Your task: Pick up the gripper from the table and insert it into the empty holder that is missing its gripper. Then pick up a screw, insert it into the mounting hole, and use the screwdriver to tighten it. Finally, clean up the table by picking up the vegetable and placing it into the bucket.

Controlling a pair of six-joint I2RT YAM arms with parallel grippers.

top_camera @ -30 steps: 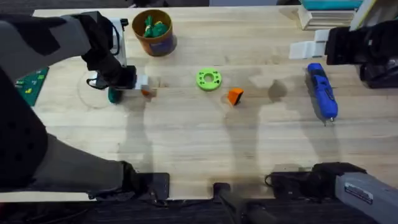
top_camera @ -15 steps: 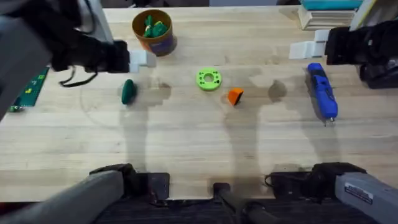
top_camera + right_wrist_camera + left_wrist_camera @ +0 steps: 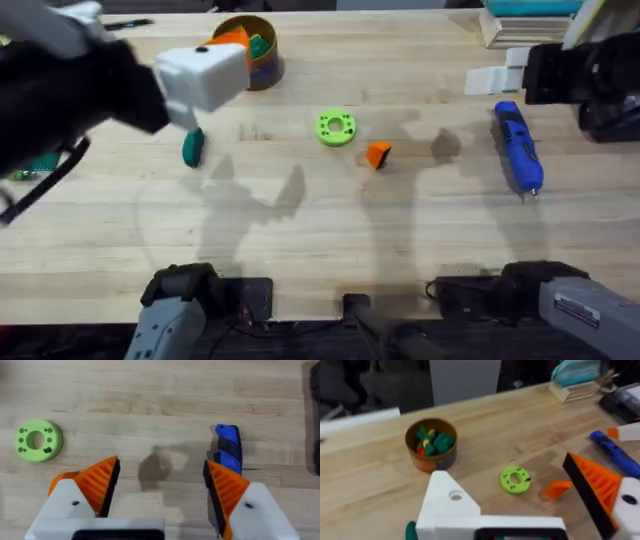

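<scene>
Overhead first: left tool (image 3: 215, 65) rides high and close under the camera, a white finger base with an orange tip beside it, over the far-left part of the wooden surface (image 3: 320, 230). Its fingers hold nothing. Just beneath it lies the vegetable (image 3: 192, 147), dark green, on the wood and apart from the bucket (image 3: 255, 55), which stands at the far edge with green toy pieces inside. A lime green disc (image 3: 335, 127) sits mid-surface, the loose orange gripper (image 3: 377, 154) just to its right. The blue screwdriver (image 3: 517, 146) lies well off to the right.

Left wrist view: the holder (image 3: 451, 505) is a bare white base with a visible hole, set well apart from the ribbed orange finger (image 3: 596, 485) opposite; beyond them stand the bucket, disc and orange wedge.

Right wrist view: right tool (image 3: 162, 485) hangs above the wood with both orange pads spread wide, nothing between them, the screwdriver's blue body just past one pad.
</scene>
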